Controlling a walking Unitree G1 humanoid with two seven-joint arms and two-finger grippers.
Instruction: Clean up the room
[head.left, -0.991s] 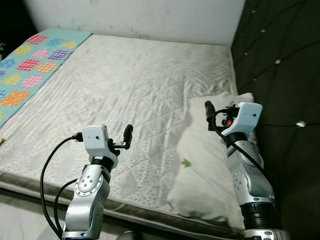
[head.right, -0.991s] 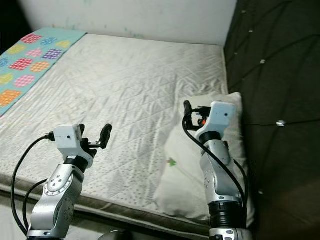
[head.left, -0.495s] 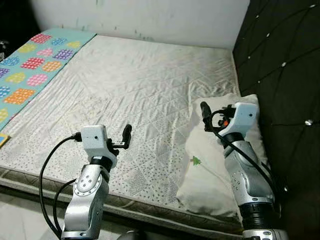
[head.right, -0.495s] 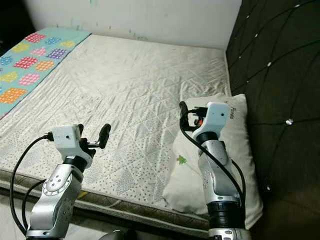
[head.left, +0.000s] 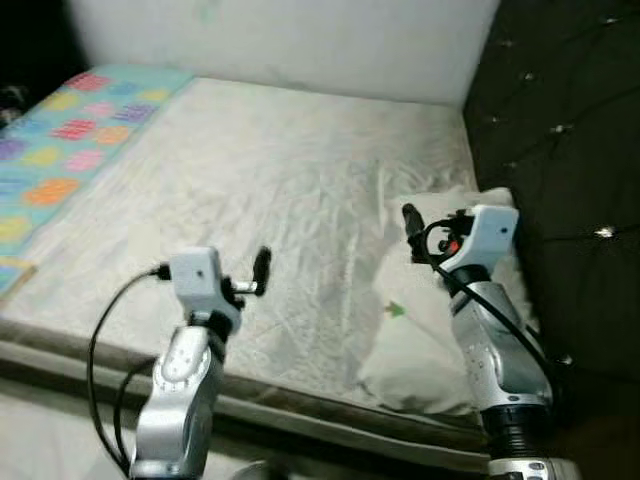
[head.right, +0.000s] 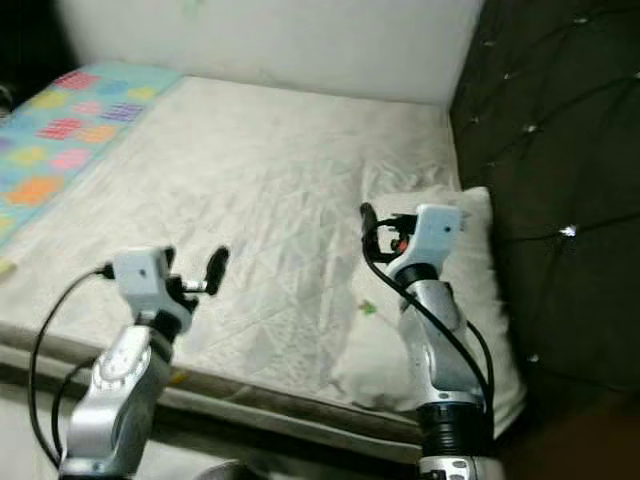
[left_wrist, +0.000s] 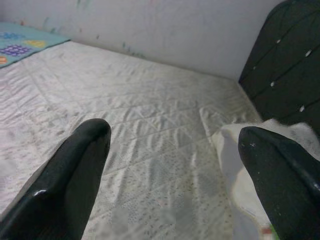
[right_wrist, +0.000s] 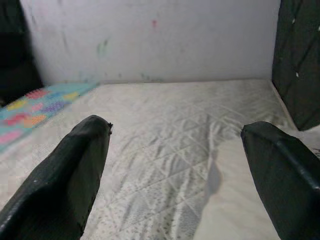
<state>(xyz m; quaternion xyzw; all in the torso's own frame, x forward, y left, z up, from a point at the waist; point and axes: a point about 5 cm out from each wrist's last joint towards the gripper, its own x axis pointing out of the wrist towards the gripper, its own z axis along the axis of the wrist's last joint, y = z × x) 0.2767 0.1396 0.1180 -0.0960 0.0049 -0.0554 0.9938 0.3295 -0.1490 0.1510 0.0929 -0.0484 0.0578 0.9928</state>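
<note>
Robot stands at the long edge of a bed with a white quilted mattress, bare of sheet or cover. A dark tufted padded headboard runs along the robot's right side. A plain pale wall closes the far side.

Object of interest: a white rectangular soft pillow with a small green mark. It lies on the mattress at the headboard end, its near corner close to the mattress edge, one long side against the headboard. It looks slightly skewed, not squared to the bed.

At the far left, a turquoise blanket with pink, orange and yellow checked patches lies flat along the mattress side.

Left tool: raised over the near mattress edge, fingers spread wide, nothing between them. Right tool: raised over the pillow, clear of it, fingers likewise spread and empty. Head views are blurred, so fine detail on the bed surface is not readable.

Progress, as a judgement: no object is in hand and nothing is visibly being moved, so the tidy-up at this bed looks unstarted or between steps. The mattress top carries no loose clutter that can be made out except a flat blue object with a yellow edge at the near left. Likely remaining: straighten or reposition the pillow, and perhaps spread the blanket. Right arm is best placed for the pillow.
</note>
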